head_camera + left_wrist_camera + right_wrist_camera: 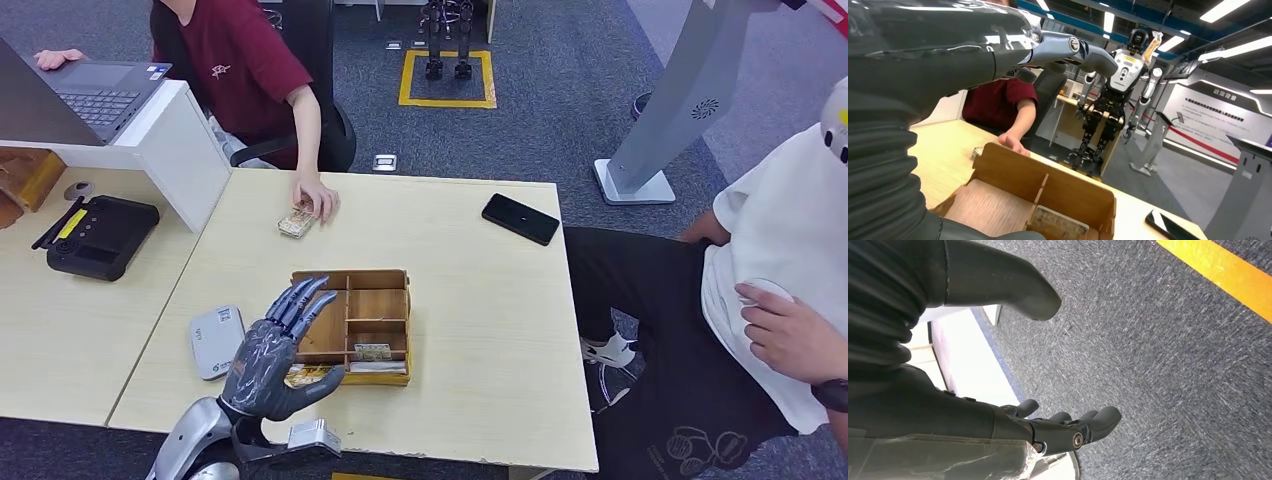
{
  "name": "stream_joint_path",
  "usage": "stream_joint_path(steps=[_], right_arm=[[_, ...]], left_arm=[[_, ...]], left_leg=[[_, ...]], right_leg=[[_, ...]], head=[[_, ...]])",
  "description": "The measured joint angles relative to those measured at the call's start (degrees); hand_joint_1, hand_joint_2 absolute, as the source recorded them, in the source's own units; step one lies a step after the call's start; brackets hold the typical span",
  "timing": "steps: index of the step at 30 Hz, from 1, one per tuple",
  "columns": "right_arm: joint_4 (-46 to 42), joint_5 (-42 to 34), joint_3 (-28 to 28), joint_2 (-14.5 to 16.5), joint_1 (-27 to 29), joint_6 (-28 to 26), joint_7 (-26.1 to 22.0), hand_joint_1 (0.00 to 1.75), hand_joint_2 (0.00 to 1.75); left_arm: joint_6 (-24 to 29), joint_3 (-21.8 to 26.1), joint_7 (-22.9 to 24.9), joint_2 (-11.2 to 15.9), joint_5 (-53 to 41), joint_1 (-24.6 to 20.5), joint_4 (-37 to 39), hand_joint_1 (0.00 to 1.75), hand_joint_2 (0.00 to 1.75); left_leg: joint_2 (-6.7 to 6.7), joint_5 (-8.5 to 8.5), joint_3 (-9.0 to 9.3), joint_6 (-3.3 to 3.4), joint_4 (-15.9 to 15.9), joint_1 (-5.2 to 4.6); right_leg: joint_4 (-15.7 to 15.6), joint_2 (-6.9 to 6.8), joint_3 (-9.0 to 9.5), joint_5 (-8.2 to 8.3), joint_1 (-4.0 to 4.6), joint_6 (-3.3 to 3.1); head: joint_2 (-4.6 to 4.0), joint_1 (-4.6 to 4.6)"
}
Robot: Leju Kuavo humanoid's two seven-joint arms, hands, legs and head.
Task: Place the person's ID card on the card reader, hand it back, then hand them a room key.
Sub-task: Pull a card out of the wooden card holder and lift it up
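Fig.: my left hand (272, 352) is hovering over the near-left corner of the wooden divided tray (398, 277), fingers spread and pointing fwd, holding nothing; palm is facing down. A card-like item (305, 376) is lying just under/beside the thumb at the tray's near edge, but I cannot tell whether it is touching the hand. My right hand (1068, 427) is hanging by my side over the grey carpet, fingers loosely apart, empty.

Outward from the hand: more cards (372, 351) are sitting in the tray's near compartments; the white card reader (215, 340) is lying just left of the tray on the table (480, 300). At the far edge, the person's hand (318, 197) is resting on what I judge to be the ID card (296, 221), well apart from my hand.

Risks, as judged: (a) reaching fwd w/ spread fingers, I may be catching the tray wall and shoving the tray; (b) the ID card is lying flat, so pinching it may be failing or sliding it off; (c) the person's fingers are on it, so contact is likely; (d) picking a tray card instead would be mixing up ID and room key.
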Motion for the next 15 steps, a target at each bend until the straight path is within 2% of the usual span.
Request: stream_joint_path(steps=[15], right_arm=[[-0.46, 0.59, 0.00, 0.00, -0.15, 0.05, 0.19, 0.00, 0.00]], left_arm=[[6.19, -1.21, 5.99, 1.20, -12.33, 3.52, 1.72, 0.00, 1.75]], left_leg=[[0.00, 0.00, -0.01, 0.00, 0.00, 0.00]], right_leg=[[0.00, -0.01, 0.00, 0.00, 0.00, 0.00]], head=[[0.00, 0.01]])
